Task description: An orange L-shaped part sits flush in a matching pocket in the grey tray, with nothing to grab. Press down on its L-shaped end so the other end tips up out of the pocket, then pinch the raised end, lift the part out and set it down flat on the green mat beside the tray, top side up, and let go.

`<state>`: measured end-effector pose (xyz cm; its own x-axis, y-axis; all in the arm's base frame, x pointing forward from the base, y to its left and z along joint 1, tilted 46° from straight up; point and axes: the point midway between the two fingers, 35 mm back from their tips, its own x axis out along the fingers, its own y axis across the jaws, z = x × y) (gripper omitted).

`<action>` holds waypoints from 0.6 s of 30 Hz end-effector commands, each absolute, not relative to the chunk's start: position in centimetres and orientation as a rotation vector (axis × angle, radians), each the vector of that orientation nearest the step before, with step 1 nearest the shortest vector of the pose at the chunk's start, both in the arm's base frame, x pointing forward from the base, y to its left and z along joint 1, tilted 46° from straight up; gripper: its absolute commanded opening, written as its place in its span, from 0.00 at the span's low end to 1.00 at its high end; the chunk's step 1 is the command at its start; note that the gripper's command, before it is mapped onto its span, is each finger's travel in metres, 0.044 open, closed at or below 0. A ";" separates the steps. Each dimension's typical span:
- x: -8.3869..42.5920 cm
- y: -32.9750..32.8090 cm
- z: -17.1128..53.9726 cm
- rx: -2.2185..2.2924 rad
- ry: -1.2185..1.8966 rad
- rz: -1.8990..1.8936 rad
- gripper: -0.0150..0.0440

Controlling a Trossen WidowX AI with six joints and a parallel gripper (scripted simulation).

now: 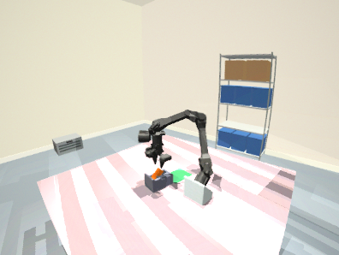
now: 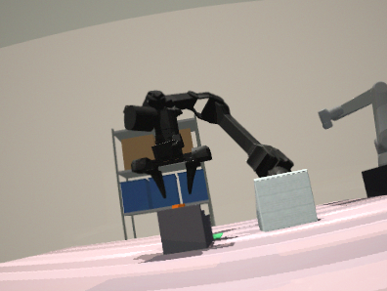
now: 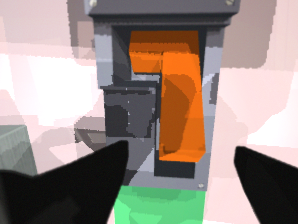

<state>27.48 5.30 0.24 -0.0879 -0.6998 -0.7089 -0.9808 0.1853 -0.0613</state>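
The orange L-shaped part [image 1: 157,173] [image 2: 178,206] [image 3: 181,100] is tilted in the pocket of the grey tray [image 1: 152,184] [image 2: 181,231] [image 3: 212,60]. Its L-shaped end is down in the pocket at the top of the wrist view. Its straight end is raised, with dark pocket showing beyond it, and the part sticks up above the rim in the top and exterior views. My gripper [image 1: 158,165] [image 2: 177,196] [image 3: 180,151] is open and empty above the tray, its fingers on either side of the raised end in the wrist view, touching nothing. The green mat [image 1: 181,175] [image 2: 218,235] [image 3: 160,205] lies beside the tray.
A pale block [image 1: 198,192] [image 2: 285,202] [image 3: 15,150] stands by the arm's base, to the right of the tray in the top and exterior views. A shelf rack [image 1: 246,107] stands behind the table. Another grey arm [image 2: 383,114] shows at the far right of the exterior view.
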 end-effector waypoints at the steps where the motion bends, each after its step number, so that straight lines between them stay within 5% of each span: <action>1: 27.5 4.9 -0.1 -1.581 1.851 0.589 0.73; 18: 27.3 3.0 -2.0 -1.581 1.851 0.588 0.73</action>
